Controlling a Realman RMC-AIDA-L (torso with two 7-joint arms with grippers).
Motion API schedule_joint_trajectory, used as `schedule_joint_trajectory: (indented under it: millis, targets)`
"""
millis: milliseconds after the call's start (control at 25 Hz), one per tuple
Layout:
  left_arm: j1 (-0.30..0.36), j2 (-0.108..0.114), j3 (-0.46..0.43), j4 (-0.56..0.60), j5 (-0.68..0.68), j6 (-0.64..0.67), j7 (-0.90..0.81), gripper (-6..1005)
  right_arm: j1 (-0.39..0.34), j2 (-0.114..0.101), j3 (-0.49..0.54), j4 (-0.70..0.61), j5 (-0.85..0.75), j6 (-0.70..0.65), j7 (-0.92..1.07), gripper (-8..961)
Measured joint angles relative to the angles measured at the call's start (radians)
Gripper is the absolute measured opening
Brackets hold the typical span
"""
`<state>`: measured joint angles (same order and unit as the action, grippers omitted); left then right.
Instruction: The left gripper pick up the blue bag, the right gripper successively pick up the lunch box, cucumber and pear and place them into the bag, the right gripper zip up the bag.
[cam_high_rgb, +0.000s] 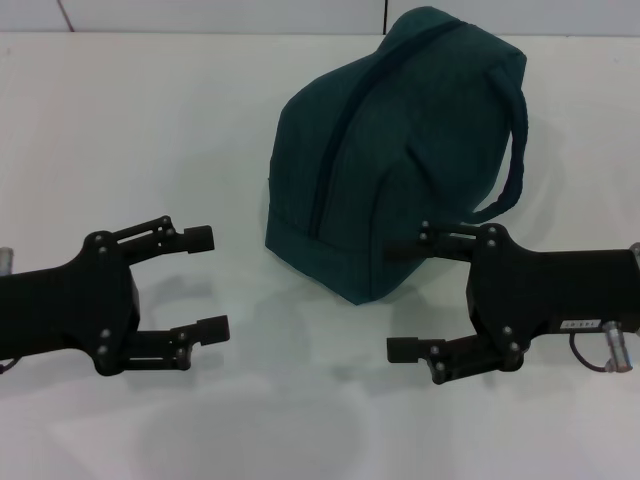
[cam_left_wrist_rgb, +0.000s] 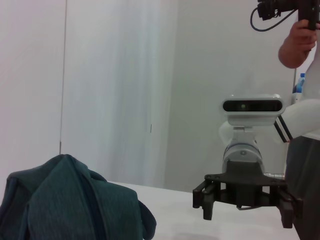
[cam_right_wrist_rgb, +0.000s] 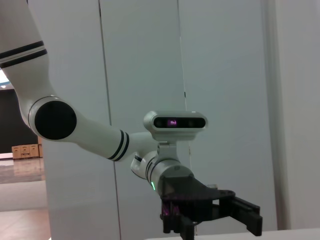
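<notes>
The white counter (cam_high_rgb: 130, 130) carries the large dark teal-blue fabric bag (cam_high_rgb: 390, 150), which lies near the far edge with its long zipper closed and one loop handle toward the right side; probably the items are already inside. The right gripper (cam_high_rgb: 410, 300), jaws spread wide and holding nothing, hovers just beside the bag's near corner. The left gripper (cam_high_rgb: 205, 285), also spread and empty, waits near the front-left edge.

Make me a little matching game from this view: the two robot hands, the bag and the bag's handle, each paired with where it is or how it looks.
Things:
1. left hand
2. right hand
3. blue bag
4. bag handle

Descriptions:
A. lies on its side, zipper shut
B. open, well clear of the bag
C. loops out toward the robot's right
D. open, upper finger at the bag's near end

Pairs: 1-B, 2-D, 3-A, 4-C
</notes>
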<state>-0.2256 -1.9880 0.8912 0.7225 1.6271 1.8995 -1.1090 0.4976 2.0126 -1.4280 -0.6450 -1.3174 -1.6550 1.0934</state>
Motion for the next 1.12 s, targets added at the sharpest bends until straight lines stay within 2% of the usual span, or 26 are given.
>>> schedule_joint_trajectory:
  millis: [1120]
  targets:
    - [-0.005,-0.006,-0.023,0.0,0.004,0.001,-0.003,888,-0.002,0.0,0.0,0.01,0.0,0.001,-0.003,886]
